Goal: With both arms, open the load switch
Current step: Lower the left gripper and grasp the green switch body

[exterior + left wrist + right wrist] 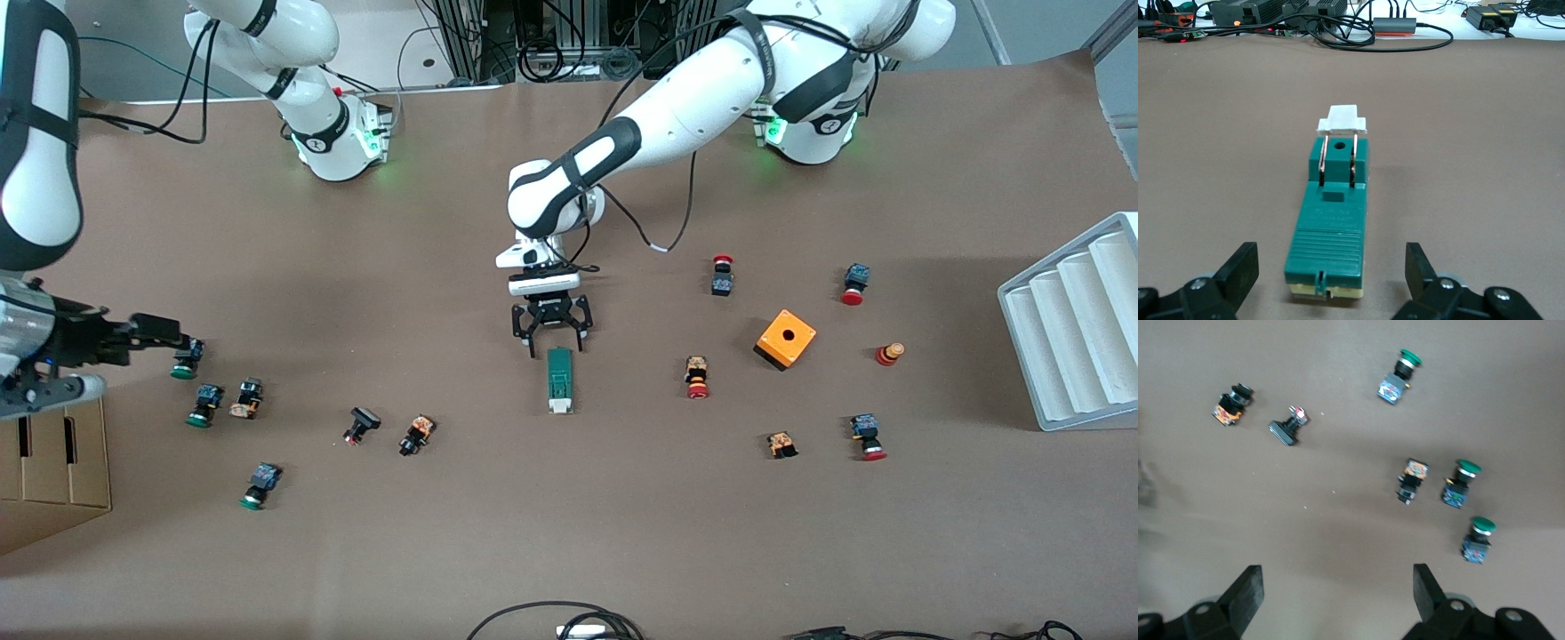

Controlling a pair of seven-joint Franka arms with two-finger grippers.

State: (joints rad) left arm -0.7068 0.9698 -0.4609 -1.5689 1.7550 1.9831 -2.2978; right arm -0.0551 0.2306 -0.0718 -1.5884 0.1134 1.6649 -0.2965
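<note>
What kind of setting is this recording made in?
Most likely a robotics lab bench: a brown-covered table scattered with electrical parts such as the load switch and an orange box, with power supplies and tangled cables along its edge.

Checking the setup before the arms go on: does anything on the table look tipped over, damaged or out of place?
Nothing stands out. The load switch lies flat and whole below the open left gripper; the push buttons lie scattered on their sides.
</note>
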